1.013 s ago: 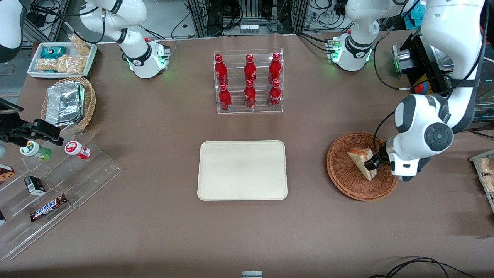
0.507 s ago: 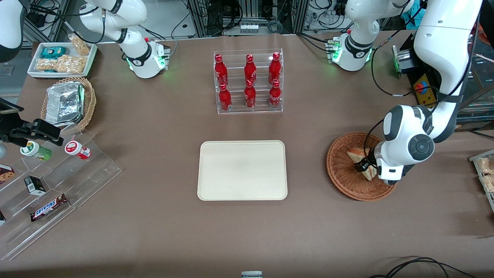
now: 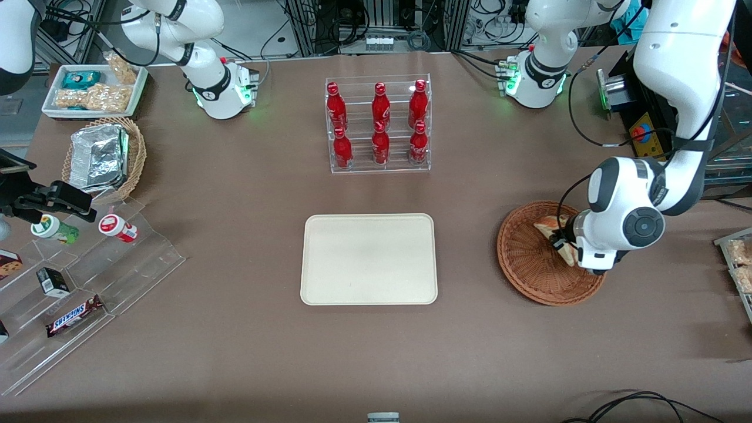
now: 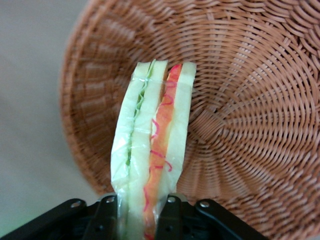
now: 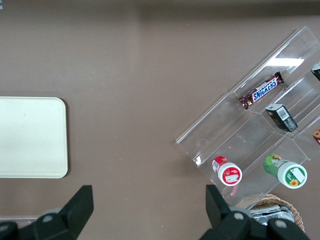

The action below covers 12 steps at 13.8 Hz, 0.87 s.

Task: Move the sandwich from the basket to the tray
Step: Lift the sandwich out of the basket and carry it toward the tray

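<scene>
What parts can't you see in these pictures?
- Front view: the arm's white wrist covers part of the sandwich and the gripper, over the basket.
- Left wrist view: the picture's edge cuts off the sandwich's held end between the fingers, so how far the grip reaches is hidden.
- Whether the sandwich's tip touches the basket is unclear.
- The tray is cut off in the right wrist view.
</scene>
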Available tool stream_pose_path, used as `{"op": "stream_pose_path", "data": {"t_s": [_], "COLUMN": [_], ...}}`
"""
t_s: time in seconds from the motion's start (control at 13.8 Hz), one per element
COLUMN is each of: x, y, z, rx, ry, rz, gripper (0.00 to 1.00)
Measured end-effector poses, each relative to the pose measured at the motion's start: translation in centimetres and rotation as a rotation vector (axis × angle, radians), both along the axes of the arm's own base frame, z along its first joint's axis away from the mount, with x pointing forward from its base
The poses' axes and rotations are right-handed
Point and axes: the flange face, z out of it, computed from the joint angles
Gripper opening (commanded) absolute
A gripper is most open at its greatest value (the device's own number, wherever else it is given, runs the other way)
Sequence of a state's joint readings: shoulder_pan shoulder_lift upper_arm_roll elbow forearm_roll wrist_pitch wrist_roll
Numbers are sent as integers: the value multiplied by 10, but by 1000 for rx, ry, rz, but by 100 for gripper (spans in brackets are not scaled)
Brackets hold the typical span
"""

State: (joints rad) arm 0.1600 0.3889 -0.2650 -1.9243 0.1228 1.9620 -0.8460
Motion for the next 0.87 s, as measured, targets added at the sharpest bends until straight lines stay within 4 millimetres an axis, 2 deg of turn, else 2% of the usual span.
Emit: {"op": "stream_pose_path", "data": {"t_s": [0.14,0.22,0.36,0.43,0.65,0.87], "x": [6,11,18,19,12,-11], "y": [-8,-20,-61,-85,-159,-234], "z": [43,66,100,110,122,110], "rx": [7,3,-22,-40,-106,-149], "ry": [35,34,-6,-27,-48,-36], "rz": [-34,-58,-122,-160,-276,-400], "gripper": [5,4,2,0,0,3]}}
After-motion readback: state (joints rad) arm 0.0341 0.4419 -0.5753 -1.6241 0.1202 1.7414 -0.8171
